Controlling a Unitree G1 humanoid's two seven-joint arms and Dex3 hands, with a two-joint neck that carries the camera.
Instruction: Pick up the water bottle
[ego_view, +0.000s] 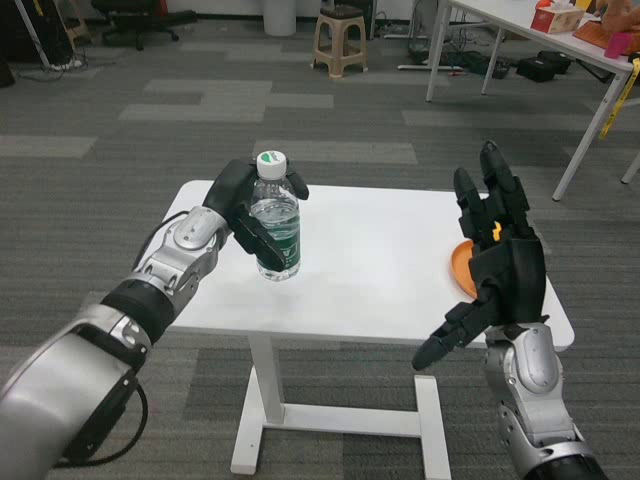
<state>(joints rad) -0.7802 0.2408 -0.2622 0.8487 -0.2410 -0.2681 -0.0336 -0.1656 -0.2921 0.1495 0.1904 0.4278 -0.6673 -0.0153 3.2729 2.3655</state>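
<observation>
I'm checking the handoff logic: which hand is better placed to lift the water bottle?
Left. The left hand already has its fingers wrapped around the water bottle; the right hand hovers open far across the table.

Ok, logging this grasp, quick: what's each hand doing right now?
Left hand: fingers wrapped around the water bottle, which stands on the table.
Right hand: open, holding nothing.

Clear water bottle (276, 222) with white cap and green label, standing upright on the white table (380, 260) near its left edge, toward the far corner. Wrapped from the left by the left hand (243, 212), fingers across the label.
</observation>
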